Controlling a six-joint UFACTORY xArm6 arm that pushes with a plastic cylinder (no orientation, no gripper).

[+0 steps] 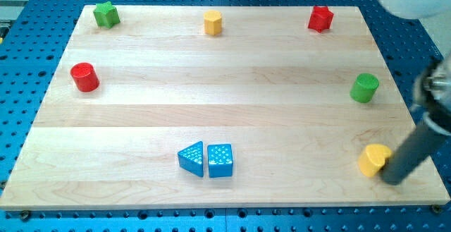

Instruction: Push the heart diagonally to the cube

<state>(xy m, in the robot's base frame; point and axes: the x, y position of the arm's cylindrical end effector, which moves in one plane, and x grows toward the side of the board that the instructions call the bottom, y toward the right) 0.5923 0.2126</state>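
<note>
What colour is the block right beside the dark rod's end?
Yellow: the yellow heart, seen in the camera view, sits just left of my tip.

Yellow heart (374, 159) flat near the view's bottom-right corner, blue cube (220, 161) bottom centre, well apart.

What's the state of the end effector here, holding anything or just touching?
My tip: a bare rod with nothing to open or close, holding nothing. It sits right beside the yellow heart, at its lower right edge, far from the blue cube.

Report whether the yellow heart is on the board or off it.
On: the yellow heart sits inside the board's right edge, my tip beside it.
</note>
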